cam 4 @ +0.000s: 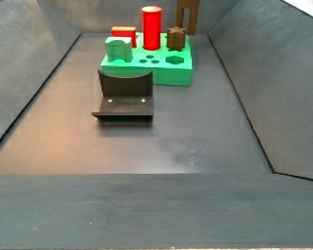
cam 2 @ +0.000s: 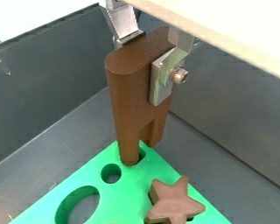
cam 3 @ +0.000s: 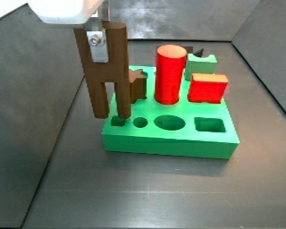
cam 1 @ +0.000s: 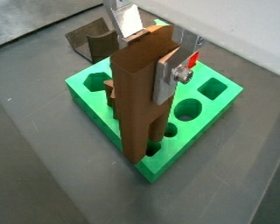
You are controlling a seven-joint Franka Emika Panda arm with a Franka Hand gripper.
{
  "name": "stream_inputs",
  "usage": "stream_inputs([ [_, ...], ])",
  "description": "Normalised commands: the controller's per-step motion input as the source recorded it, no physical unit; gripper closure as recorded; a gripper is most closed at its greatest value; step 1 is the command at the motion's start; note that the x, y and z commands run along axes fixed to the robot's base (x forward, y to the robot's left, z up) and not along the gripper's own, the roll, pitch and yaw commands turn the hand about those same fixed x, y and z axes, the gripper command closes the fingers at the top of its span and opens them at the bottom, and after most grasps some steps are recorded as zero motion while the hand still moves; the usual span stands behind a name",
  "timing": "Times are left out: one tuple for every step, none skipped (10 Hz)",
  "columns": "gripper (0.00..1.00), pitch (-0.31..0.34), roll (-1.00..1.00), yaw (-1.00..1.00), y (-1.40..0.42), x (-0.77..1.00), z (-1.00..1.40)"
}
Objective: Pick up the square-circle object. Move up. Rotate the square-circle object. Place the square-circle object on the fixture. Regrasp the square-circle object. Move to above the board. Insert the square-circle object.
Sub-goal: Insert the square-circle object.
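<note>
Nearest the camera in a side view, the dark fixture (cam 4: 124, 95) sits alone on the grey floor, its L-shaped back standing up from its base plate, well apart from the claw. Just behind it I see the board (cam 4: 166, 70), a bright green slab, with a red cylinder (cam 4: 152, 26) and a red cube (cam 4: 125, 33) standing in it and a pale green piece (cam 4: 117, 49) at its near left corner.

From a side view closer in, I can make out the board's (cam 3: 181, 141) front row of holes, a small round one, a large round one (cam 3: 168, 122) and a square one (cam 3: 209, 124). The red cylinder (cam 3: 170, 75) and the red cube (cam 3: 207, 88) stand behind them.

At the board's corner the claw (cam 3: 99, 42) is clamped on the upper part of the square-circle object (cam 3: 106, 76), a long dark brown bar held upright. In a wrist view its round lower end (cam 2: 133, 156) reaches down at the board (cam 2: 113, 197); I cannot tell how deep it sits. A short brown star peg (cam 2: 171, 201) sits in the board just beside it.
</note>
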Motion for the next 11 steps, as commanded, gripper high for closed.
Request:
stream_inputs([
  [1.00, -0.006, 0.00, 0.00, -0.17, 0.20, 0.00],
  [1.00, 0.016, 0.00, 0.00, -0.17, 0.39, 0.00],
  [1.00, 0.074, 0.03, 0.00, -0.10, 0.44, -0.07],
  [1.00, 0.121, 0.07, 0.00, -0.03, 0.47, -0.20],
  [1.00, 0.140, 0.14, 0.00, 0.00, 0.42, -0.29],
  [1.00, 0.126, 0.17, 0.00, 0.00, 0.25, -0.26],
  [1.00, 0.066, 0.13, -0.03, 0.00, 0.06, -0.12],
  [1.00, 0.027, 0.11, -0.06, 0.00, 0.00, -0.10],
  [1.00, 0.041, 0.09, -0.03, 0.00, 0.05, -0.10],
  [1.00, 0.059, 0.09, -0.01, 0.06, 0.08, -0.11],
  [1.00, 0.040, 0.10, -0.03, 0.04, 0.02, -0.13],
])
